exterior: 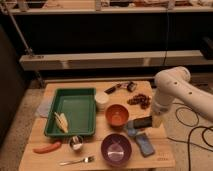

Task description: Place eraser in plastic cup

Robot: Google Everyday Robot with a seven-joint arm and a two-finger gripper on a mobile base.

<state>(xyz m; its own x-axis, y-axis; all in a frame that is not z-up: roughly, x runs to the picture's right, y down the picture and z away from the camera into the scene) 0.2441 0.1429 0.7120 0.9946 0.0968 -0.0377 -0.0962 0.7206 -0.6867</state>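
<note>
1. My gripper hangs at the end of my white arm, low over the right side of the wooden table, just right of the orange bowl.
2. It is clamped on the eraser, the dark oblong block. The block runs out to the left from the fingers, roughly level, with its right end in my grasp.
3. The eraser sits above the table surface, not resting on it as far as I can judge.
4. The plastic cup, small and blue-grey, stands just below and left of the eraser's free end. The eraser's left end lies over or just behind the cup's rim; whether they touch I cannot tell.
5. A flat light-blue block lies on the table just in front of the cup, angled toward the near right corner.
6. The orange bowl stands just left of the cup, and the purple bowl stands near the front edge, left of the light-blue block.
7. A white cup stands behind the orange bowl, beside the green tray, which holds a pale yellowish item at its near left.
8. A small metal cup stands in front of the tray. An orange-red oblong item lies to its left and a fork lies near the front edge.
9. Dark brownish pieces lie at the rear right of the table, just left of my arm, and a small dark tool lies near the back edge.
</note>
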